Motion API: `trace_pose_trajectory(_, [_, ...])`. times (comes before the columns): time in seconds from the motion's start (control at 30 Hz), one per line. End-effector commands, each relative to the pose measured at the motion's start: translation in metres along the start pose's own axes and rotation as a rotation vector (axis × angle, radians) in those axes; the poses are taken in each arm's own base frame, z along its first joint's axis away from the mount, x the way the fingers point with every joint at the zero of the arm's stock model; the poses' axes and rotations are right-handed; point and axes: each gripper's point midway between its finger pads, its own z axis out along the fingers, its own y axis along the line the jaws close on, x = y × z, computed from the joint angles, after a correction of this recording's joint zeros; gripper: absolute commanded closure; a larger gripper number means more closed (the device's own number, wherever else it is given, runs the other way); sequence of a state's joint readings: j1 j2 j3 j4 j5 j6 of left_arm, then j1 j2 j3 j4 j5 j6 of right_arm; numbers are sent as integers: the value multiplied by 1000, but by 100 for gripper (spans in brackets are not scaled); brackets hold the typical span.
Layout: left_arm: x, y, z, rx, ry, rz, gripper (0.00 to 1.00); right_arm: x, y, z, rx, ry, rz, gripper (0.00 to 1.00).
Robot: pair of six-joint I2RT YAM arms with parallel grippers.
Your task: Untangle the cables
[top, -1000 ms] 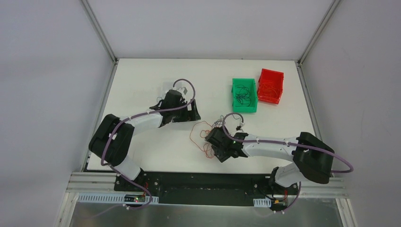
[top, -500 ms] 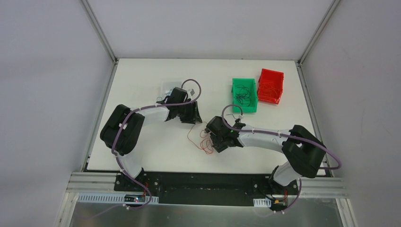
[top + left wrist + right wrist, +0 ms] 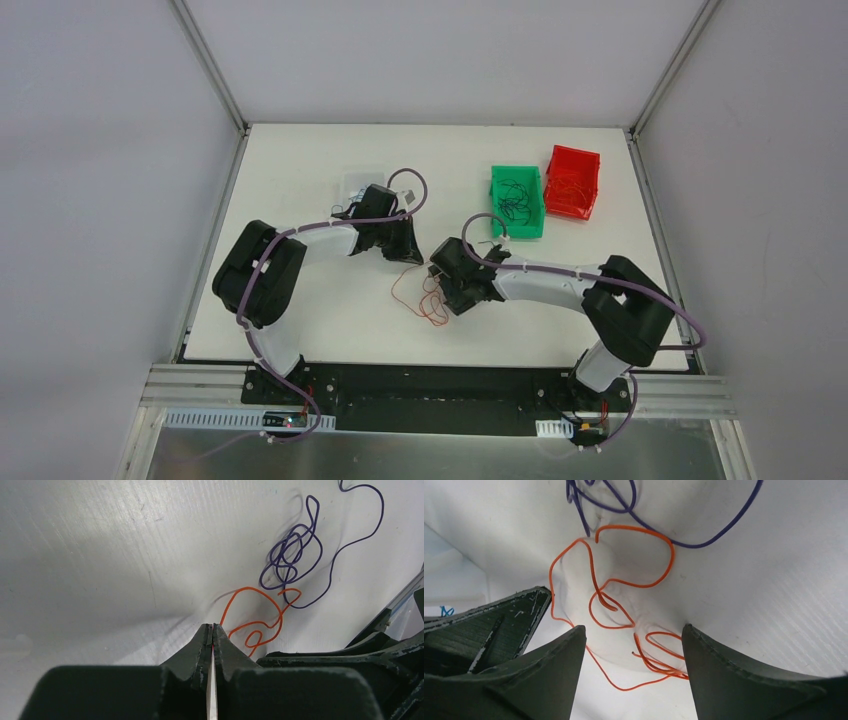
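While the orange cable (image 3: pixel 250 588) and the purple cable (image 3: pixel 290 555) lie on the surface (image 3: pixel 330 310) between your two arms, they are only partly separated. One orange loop crosses a purple strand just below its knot, and the purple cable is balled up on itself. Your left pincer (image 3: pixel 212 627) is pressed together on a middle stretch of the orange cable, low against the surface. Your right pincer (image 3: pixel 633 626) stands spread above the orange coils, gripping nothing. Farther off, the green bin (image 3: pixel 517 232) holds dark wires, so I judge that part sorted. What the red bin (image 3: pixel 572 208) holds looks like orange wires. Left for you: draw orange clear of purple, then open the purple knot.
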State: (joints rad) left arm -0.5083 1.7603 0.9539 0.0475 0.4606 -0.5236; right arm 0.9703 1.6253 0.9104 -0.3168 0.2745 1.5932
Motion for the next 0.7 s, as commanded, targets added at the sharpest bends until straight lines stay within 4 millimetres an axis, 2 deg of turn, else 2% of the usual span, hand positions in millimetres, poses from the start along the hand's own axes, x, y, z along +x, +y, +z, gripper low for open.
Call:
trace_pose_trajectory(0.0, [-12, -10, -11, 21, -27, 38, 100, -20, -16, 0, 107, -85, -41, 27])
trace_pose_trajectory(0.17, [-13, -7, -14, -2, -35, 41, 100, -37, -19, -27, 115, -144, -102, 26])
trace_pose_trajectory(0.23, [-14, -6, -16, -9, -43, 44, 100, -36, -22, -42, 107, -157, -121, 26])
trace_pose_trajectory(0.37, [-15, -4, -17, -21, -53, 48, 100, -11, -24, -64, 62, -120, -143, 24])
trace_pose_trajectory(0.43, [-16, -4, -18, -27, -57, 50, 100, 2, -25, -66, 58, -86, -142, 24])
trace_pose_trajectory(0.67, [-18, -4, -20, -29, -66, 56, 100, 32, -30, -63, 47, -41, -80, 24])
